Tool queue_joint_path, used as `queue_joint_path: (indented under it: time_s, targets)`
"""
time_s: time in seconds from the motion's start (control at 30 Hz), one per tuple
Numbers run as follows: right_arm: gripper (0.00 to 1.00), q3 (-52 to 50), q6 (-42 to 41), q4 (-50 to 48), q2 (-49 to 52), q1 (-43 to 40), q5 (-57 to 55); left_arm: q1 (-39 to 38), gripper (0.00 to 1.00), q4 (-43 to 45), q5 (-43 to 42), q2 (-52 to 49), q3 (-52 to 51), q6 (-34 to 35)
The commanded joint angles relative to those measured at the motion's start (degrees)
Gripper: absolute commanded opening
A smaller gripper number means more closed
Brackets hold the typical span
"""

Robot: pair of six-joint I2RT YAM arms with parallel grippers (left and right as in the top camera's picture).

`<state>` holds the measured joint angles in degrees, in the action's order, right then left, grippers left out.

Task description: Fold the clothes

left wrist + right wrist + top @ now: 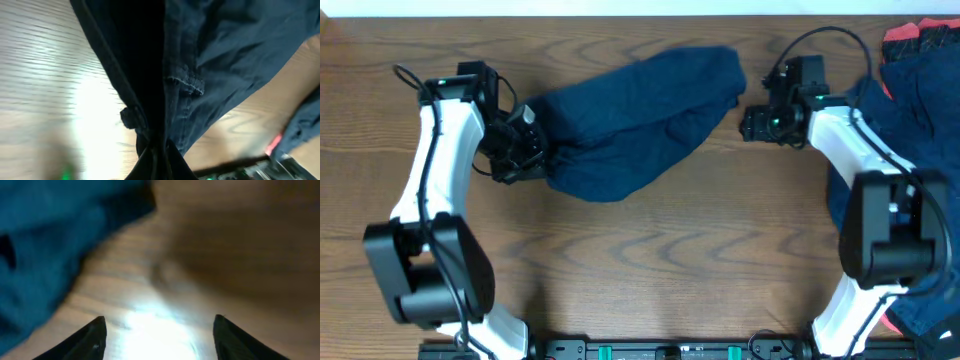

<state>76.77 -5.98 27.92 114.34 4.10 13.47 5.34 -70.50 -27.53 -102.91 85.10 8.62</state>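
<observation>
Risk: L gripper [523, 150] has only a thin edge of the shorts [640, 110]; a pull could slip it free.
Risk 2: R gripper [160, 340] may close on bare table [650, 250], missing cloth.
L state: clamped on shorts' left edge.
R state: jaws apart, empty, beside shorts' right end.
Shorts: bunched mid-table, btw arms.

The garment [640, 110] is coloured a plain dark navy blue, with pale stitching along a seam. The table [670, 260] is patterned with brown wood grain. The left arm [445, 150] and right arm [845, 140] are finished in white with black joints. The right arm's fingers [92, 340] are black. Red fabric [905, 40] is seen beside more navy cloth [920, 100].
</observation>
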Motion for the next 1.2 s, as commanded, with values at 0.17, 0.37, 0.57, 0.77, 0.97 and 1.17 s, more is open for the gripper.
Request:
queue_joint_path:
  time_s: [0.17,0.37,0.57,0.77,0.97,1.17]
  targets:
    - [0.62,0.31,10.75,-8.9,6.14,4.87,3.48,0.09,0.06,0.09,4.7,2.19,0.2,-0.87]
    - [0.59,0.31,10.75,-14.82,9.6,7.21,-4.07,0.09,0.06,0.07,4.7,2.19,0.2,-0.87]
    - [0.6,0.31,10.73,-19.96,10.45,7.54,-11.3,0.09,0.06,0.07,4.7,2.19,0.2,-0.87]
    - [0.59,0.33,10.34,-20.9,8.41,7.54,-12.0,0.09,0.06,0.17,4.72,2.19,0.2,-0.87]
    - [0.61,0.33,10.34,-22.97,8.13,7.67,-11.5,0.09,0.06,0.26,4.72,2.19,0.2,-0.87]
    - [0.61,0.33,10.34,-27.63,8.13,8.55,-9.33,0.09,0.06,0.26,4.72,2.19,0.2,-0.87]
